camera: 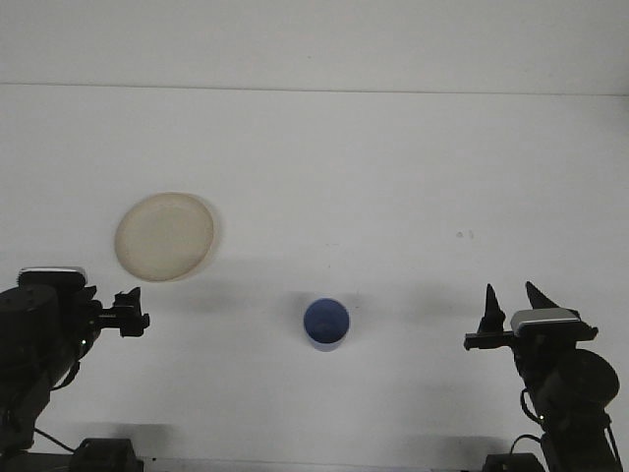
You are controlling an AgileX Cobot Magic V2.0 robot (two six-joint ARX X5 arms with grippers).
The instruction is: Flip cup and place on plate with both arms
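**Both arms low at the near edge, cup alone in the middle**

I'm looking at my right gripper (511,305) first: its two dark fingers point up and away from me, spread apart with daylight between them, pinching nothing. My left gripper (131,318) sits low at the other side, fingers aimed toward the centre; from here they overlap into one dark blob, so I can't tell whether they're parted or pressed together.

Between the two, nearer the bottom, the blue cup (325,324) stands on the white table (373,177), well apart from both grippers. I'm seeing its open mouth.

The beige plate (165,236) lies up and left of the cup, just above my left gripper, with nothing on it.

Both arm bases run off the bottom edge.
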